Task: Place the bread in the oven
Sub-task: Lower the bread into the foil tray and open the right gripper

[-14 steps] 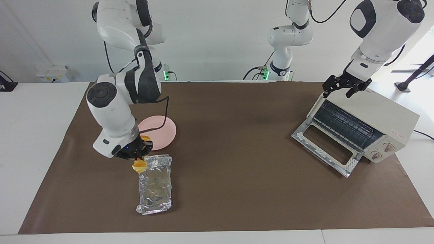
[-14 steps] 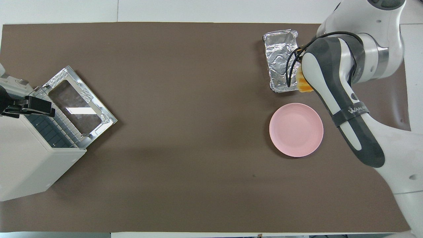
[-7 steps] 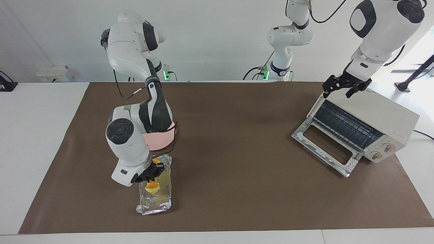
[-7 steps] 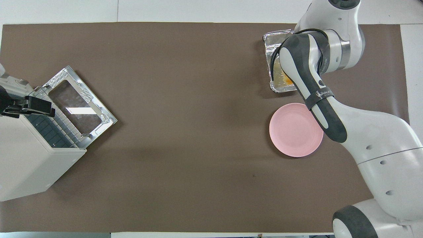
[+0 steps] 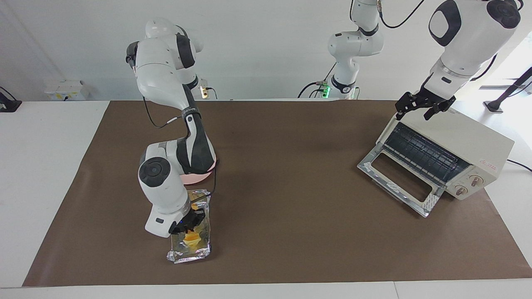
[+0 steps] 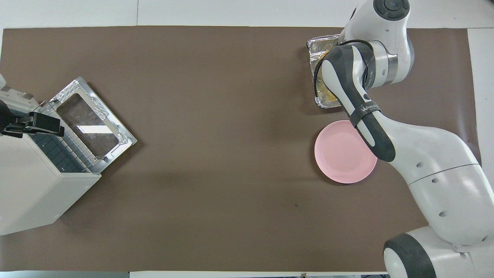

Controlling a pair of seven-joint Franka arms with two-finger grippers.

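While the left claw (image 5: 424,109) hangs over the top edge of the oven (image 5: 449,153) at its own end of the desk (image 5: 291,187), fingers spread and holding nothing, the right claw (image 5: 189,224) is down in the foil tray (image 5: 195,251) at the other end. Taking the facing view from its left edge across: the right claw's fingers are pressed on the bread (image 5: 192,236), a small yellow-orange lump that sits just under the fingertips and inside the tray, low between its crinkled walls; whether the bread rests on the tray floor I cannot tell. The pink plate (image 5: 199,176) lies just above the claw in that view, nearer to the robots than the tray and mostly hidden by the right arm's forearm. Well apart from the right claw, toward the left arm's end, the oven stands with its glass door (image 5: 397,180) dropped flat onto the desk and its wire rack (image 5: 419,151) showing. From overhead the right arm covers most of the tray (image 6: 318,50), with a little bread (image 6: 323,90) showing beside the forearm, and the plate (image 6: 339,154) lies below it.
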